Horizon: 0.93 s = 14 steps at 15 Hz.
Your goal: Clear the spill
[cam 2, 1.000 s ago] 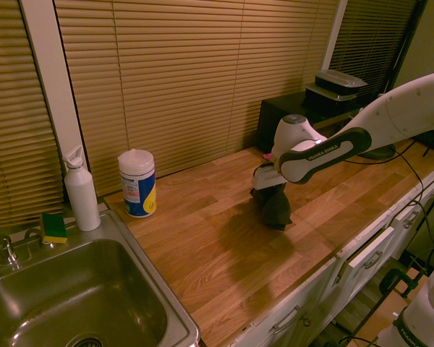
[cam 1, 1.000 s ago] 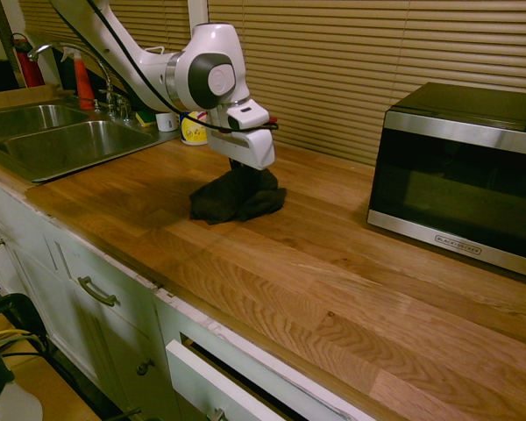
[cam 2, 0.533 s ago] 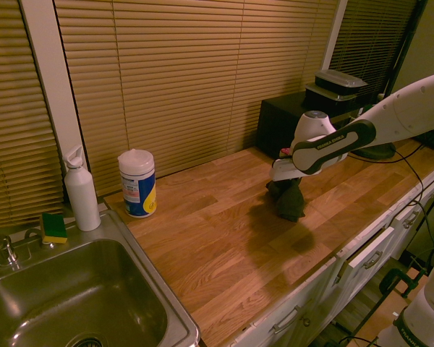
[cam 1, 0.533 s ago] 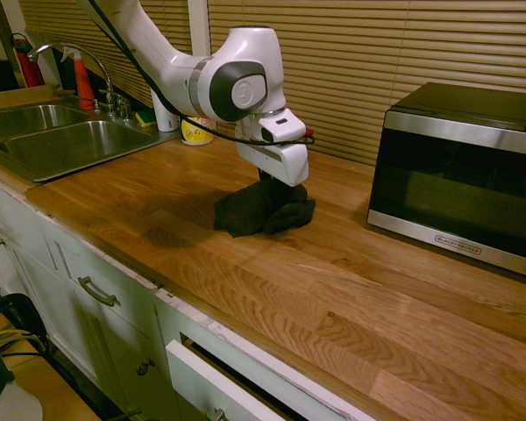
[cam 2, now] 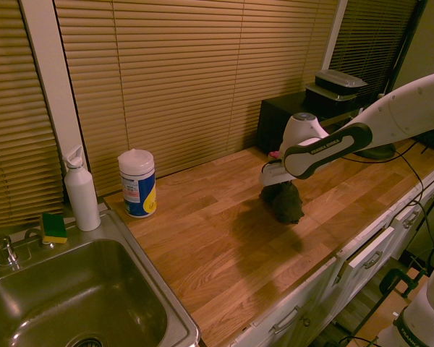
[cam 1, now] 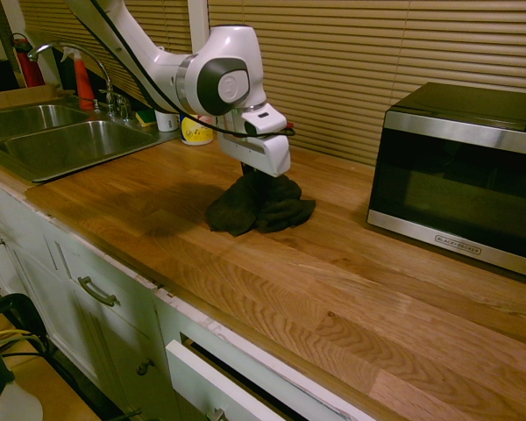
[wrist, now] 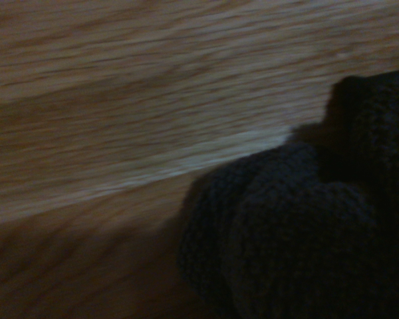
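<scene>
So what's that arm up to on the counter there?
The robot arm's gripper is closed on a dark, bunched-up cloth and holds it down against the wooden counter, apparently to wipe up a spill. No spill shows in these views; whether any lies under the cloth, I can't tell.

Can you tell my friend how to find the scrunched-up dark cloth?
Find the long wooden counter between the sink and the microwave. Look right under the white robot arm's gripper. The cloth is the dark, floppy, bunched-up lump, while the wipes tub is smooth and round.
</scene>
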Available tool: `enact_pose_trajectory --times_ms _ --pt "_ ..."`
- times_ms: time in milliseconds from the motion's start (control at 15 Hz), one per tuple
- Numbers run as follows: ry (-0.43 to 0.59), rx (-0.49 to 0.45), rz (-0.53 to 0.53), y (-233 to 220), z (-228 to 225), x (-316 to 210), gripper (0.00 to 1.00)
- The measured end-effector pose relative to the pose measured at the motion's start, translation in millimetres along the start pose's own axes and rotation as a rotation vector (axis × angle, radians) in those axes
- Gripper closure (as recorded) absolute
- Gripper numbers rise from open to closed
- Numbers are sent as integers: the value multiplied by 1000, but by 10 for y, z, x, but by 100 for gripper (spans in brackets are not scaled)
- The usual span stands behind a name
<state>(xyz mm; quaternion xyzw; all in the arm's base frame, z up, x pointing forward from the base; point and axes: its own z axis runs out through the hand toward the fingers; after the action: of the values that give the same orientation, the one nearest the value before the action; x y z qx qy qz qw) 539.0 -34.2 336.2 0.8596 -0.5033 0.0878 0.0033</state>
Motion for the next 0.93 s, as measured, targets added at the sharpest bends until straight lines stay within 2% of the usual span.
enact_pose_trajectory --times_ms 933 --pt "16 3 -186 -1124 -153 -1829 100"
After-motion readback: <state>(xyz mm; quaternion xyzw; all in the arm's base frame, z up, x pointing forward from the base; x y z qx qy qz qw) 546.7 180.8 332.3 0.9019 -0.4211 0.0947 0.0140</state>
